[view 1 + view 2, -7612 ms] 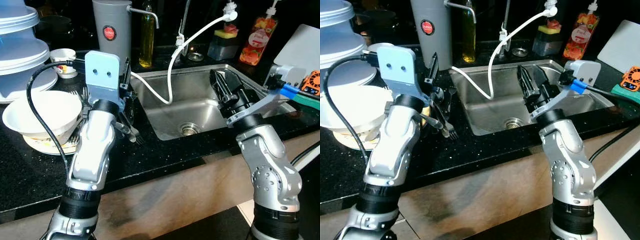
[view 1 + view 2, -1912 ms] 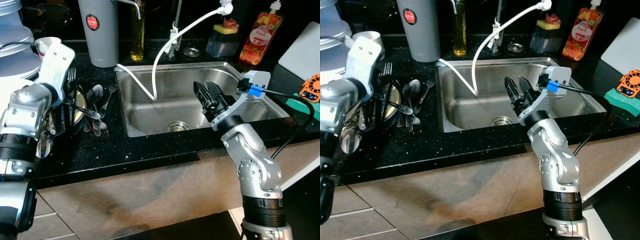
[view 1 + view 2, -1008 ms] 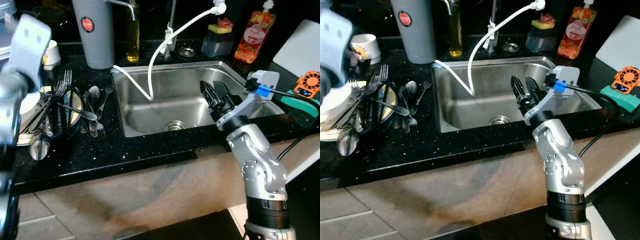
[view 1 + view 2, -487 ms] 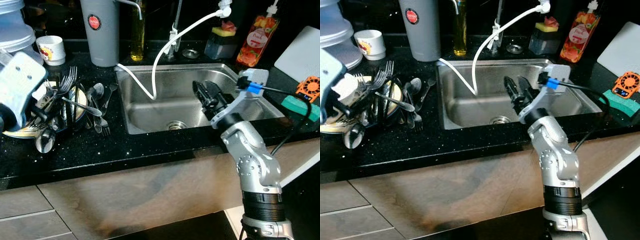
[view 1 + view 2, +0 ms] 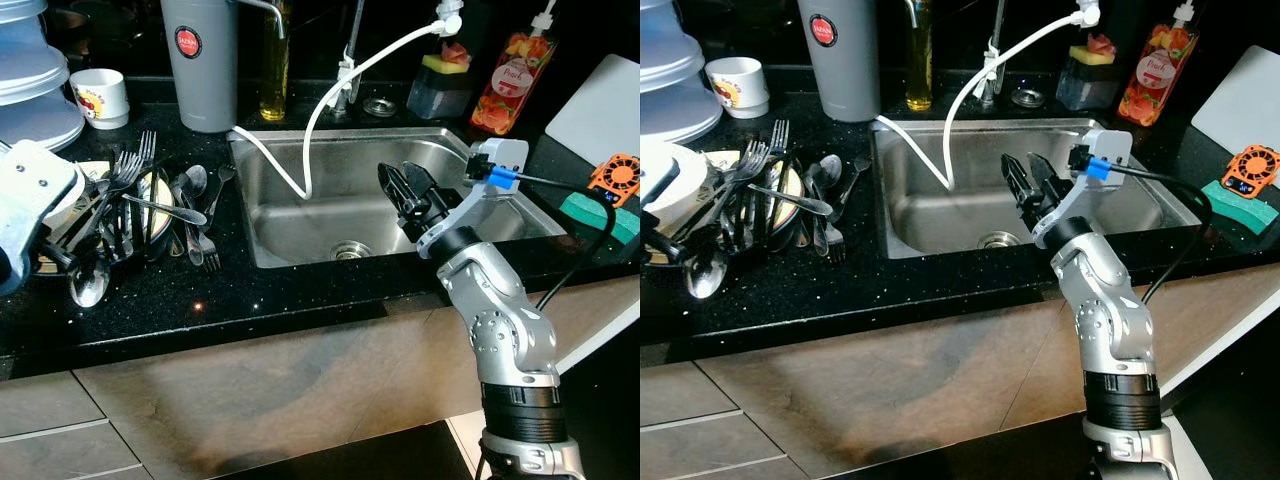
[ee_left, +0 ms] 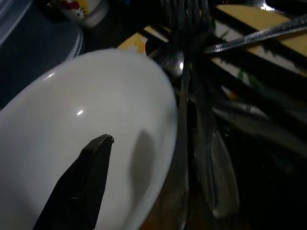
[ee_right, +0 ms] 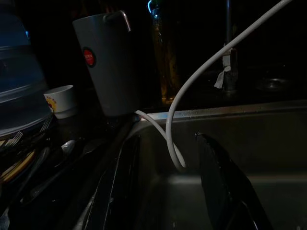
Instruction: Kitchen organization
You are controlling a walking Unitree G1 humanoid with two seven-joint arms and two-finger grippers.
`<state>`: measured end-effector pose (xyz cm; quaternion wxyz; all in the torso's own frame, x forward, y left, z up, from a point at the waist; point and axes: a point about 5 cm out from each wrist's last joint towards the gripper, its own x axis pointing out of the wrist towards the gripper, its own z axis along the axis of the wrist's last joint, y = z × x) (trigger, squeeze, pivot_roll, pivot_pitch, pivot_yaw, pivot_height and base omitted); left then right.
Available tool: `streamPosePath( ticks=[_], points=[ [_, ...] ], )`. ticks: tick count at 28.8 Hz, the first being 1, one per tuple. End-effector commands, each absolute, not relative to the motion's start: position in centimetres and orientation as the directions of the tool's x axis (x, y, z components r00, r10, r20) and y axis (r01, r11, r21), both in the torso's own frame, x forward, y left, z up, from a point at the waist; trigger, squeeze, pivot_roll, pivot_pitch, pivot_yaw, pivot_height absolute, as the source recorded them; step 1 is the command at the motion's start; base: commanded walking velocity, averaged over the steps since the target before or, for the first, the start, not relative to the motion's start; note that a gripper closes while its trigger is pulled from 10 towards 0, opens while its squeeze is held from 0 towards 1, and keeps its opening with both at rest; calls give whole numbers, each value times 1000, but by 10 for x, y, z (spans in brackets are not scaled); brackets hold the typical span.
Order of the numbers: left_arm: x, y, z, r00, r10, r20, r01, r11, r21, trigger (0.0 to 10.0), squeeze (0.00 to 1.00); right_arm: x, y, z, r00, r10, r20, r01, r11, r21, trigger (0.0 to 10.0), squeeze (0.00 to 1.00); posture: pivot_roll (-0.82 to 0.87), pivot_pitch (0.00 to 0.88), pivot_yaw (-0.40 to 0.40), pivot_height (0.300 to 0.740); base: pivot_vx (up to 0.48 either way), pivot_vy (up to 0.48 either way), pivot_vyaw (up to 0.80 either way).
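Right gripper [image 5: 1025, 188], fingers apart, hovers over the sink [image 5: 970, 215].

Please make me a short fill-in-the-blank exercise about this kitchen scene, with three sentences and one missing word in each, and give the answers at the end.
1. The right claw hangs with its fingers open above the steel ____.
2. The white hose hangs down from the tap area into the ____.
3. In the left wrist view, a black finger of the left claw is over a white ____.

Missing words: sink; sink; bowl
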<state>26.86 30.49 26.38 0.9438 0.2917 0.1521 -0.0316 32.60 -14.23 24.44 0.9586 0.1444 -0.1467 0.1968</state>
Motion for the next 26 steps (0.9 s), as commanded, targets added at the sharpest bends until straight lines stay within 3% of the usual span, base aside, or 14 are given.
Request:
streamPosePath(
  ticks=[1, 2, 12, 19, 20, 22, 23, 26],
  points=[
    [276, 302, 261, 950, 27, -312, 163, 808, 566, 4196, 0, 326, -146, 243, 885, 320, 337, -405, 886, 224, 10000, 0, 142, 46, -79, 740, 0, 0, 0],
    [277, 302, 262, 951, 26, -308, 163, 804, 571, 0, 0, 326, -147, 243, 887, 315, 339, -401, 889, 223, 10000, 0, 133, 45, -73, 740, 0, 0, 0],
    [279, 301, 290, 977, 37, -209, 105, 771, 628, 0, 0, 323, -153, 242, 897, 285, 339, -373, 899, 230, 10000, 0, 128, 45, -64, 740, 0, 0, 0],
    [276, 299, 280, 960, 4, -280, 181, 754, 631, 0, 0, 324, -151, 243, 894, 286, 344, -376, 897, 233, 10000, 0, 128, 45, -64, 740, 0, 0, 0],
    [274, 298, 276, 952, 1, -306, 204, 741, 639, 3569, 0, 324, -152, 243, 895, 285, 343, -375, 897, 233, 10000, 0, 128, 45, -64, 740, 0, 0, 0],
    [273, 298, 275, 951, 5, -309, 206, 735, 646, 3569, 0, 324, -152, 243, 895, 285, 343, -375, 897, 233, 10000, 0, 128, 45, -64, 740, 0, 0, 0],
    [273, 298, 275, 952, 15, -305, 198, 733, 651, 10000, 0, 324, -152, 242, 896, 284, 342, -374, 898, 234, 10000, 0, 128, 45, -64, 740, 0, 0, 0],
    [273, 301, 276, 956, 44, -289, 170, 720, 672, 10000, 0, 324, -152, 242, 897, 283, 340, -372, 898, 234, 10000, 0, 138, 51, -66, 740, 0, 0, 0]
  ],
)
